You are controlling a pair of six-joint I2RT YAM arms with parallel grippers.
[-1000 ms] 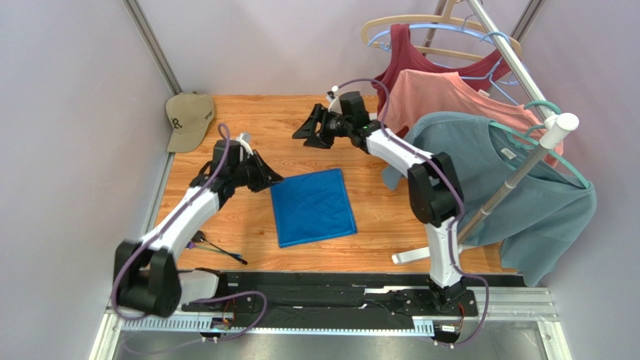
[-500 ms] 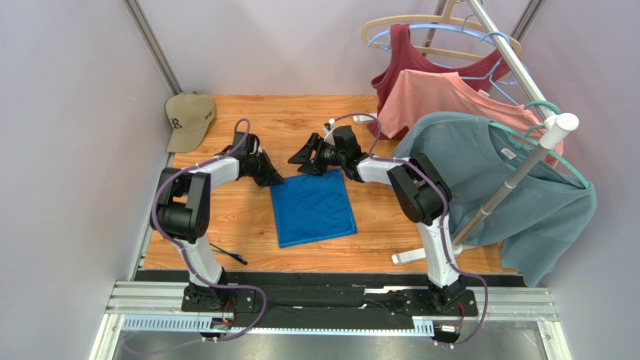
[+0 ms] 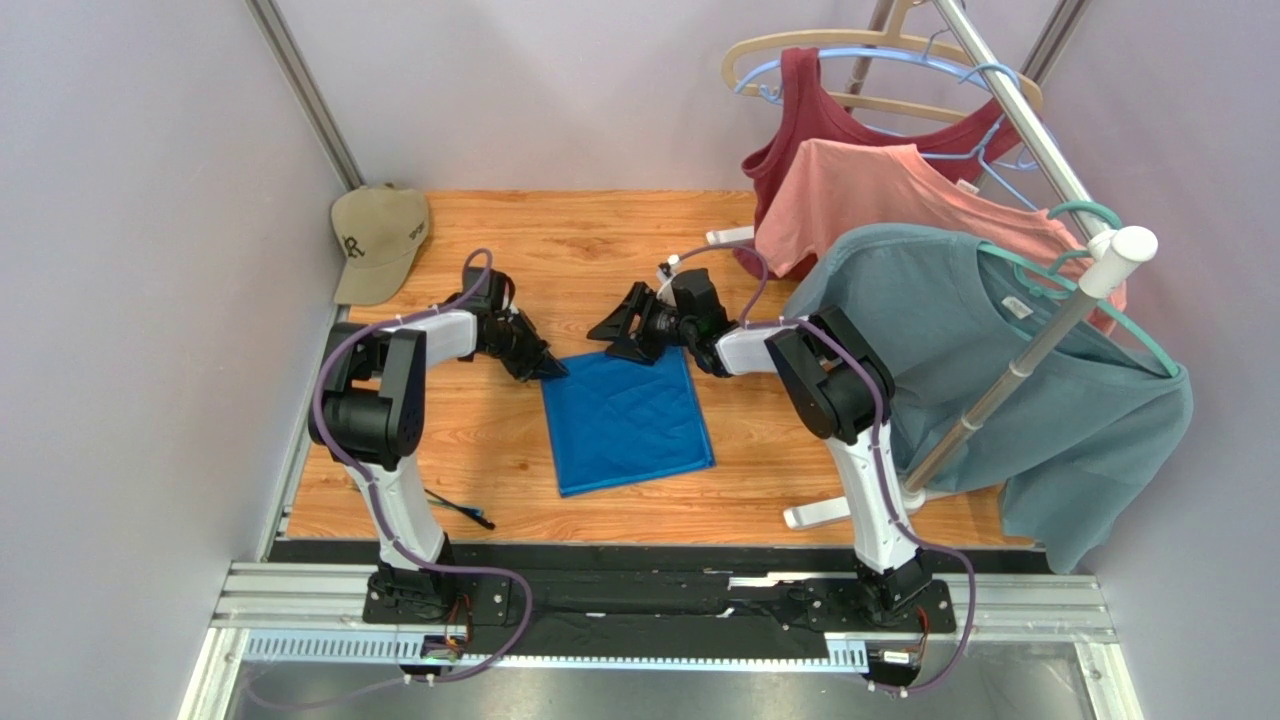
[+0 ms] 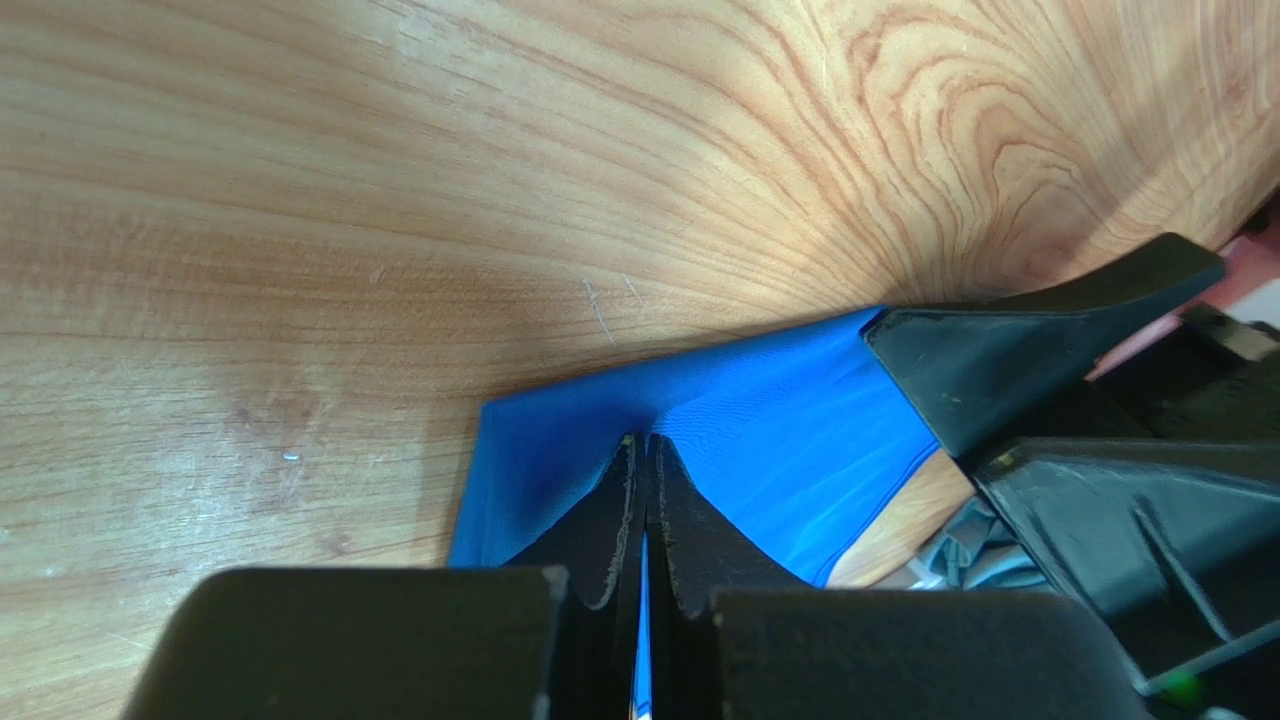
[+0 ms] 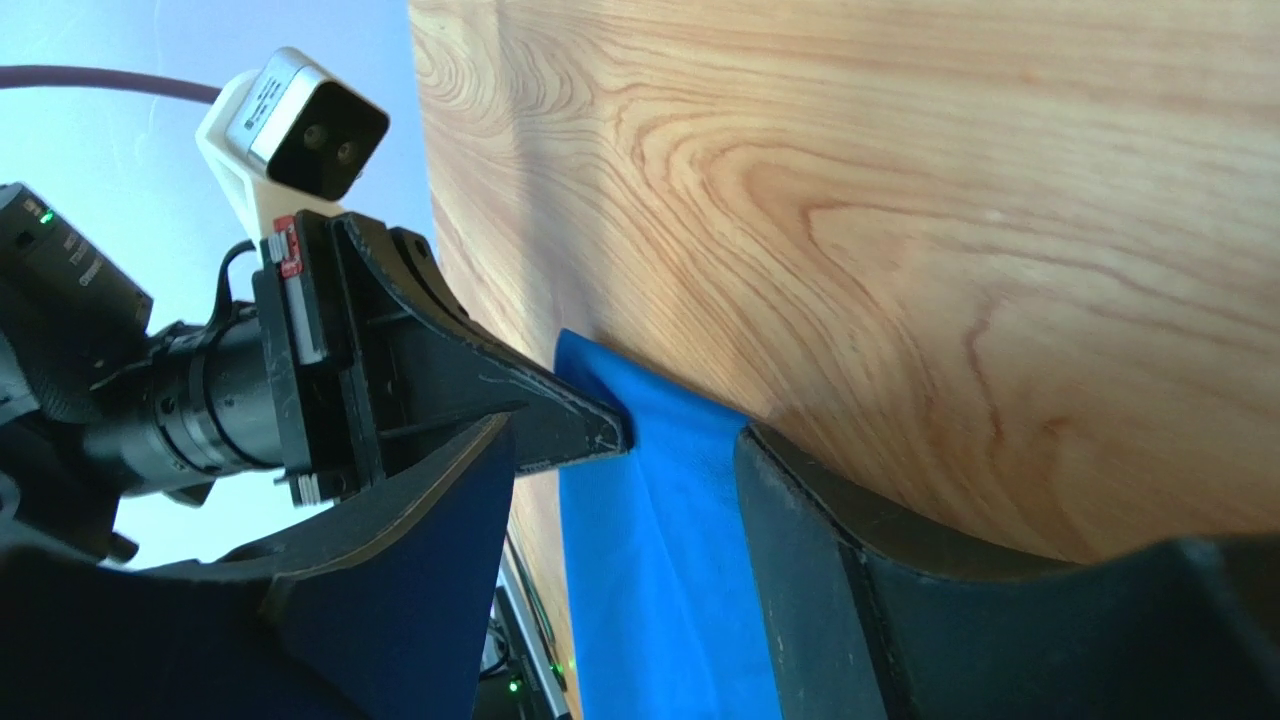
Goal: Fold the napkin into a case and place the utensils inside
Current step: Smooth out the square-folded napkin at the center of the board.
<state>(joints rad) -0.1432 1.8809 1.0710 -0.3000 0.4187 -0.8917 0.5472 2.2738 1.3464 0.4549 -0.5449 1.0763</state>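
The royal-blue napkin point(image 3: 624, 420) lies flat on the wooden table point(image 3: 571, 240). My left gripper point(image 3: 544, 365) is at its far left corner. In the left wrist view the left gripper point(image 4: 646, 444) is shut on the napkin's edge point(image 4: 781, 435), with blue cloth between the fingers. My right gripper point(image 3: 619, 342) is open at the napkin's far edge. In the right wrist view the right gripper point(image 5: 624, 435) straddles the blue napkin point(image 5: 676, 570), close to the left gripper's finger point(image 5: 556, 420). The utensils point(image 3: 451, 507), thin dark sticks, lie near the front left.
A tan cap point(image 3: 376, 237) sits at the far left corner. A clothes rack on the right holds a teal-grey T-shirt point(image 3: 1037, 390), a pink shirt point(image 3: 902, 195) and a red tank top point(image 3: 812, 113). Its white foot point(image 3: 819, 513) rests near the front edge.
Both grippers have come down to the napkin's far edge. The left one moved to the far left corner and shut on it. The right one moved nearer and stays open.
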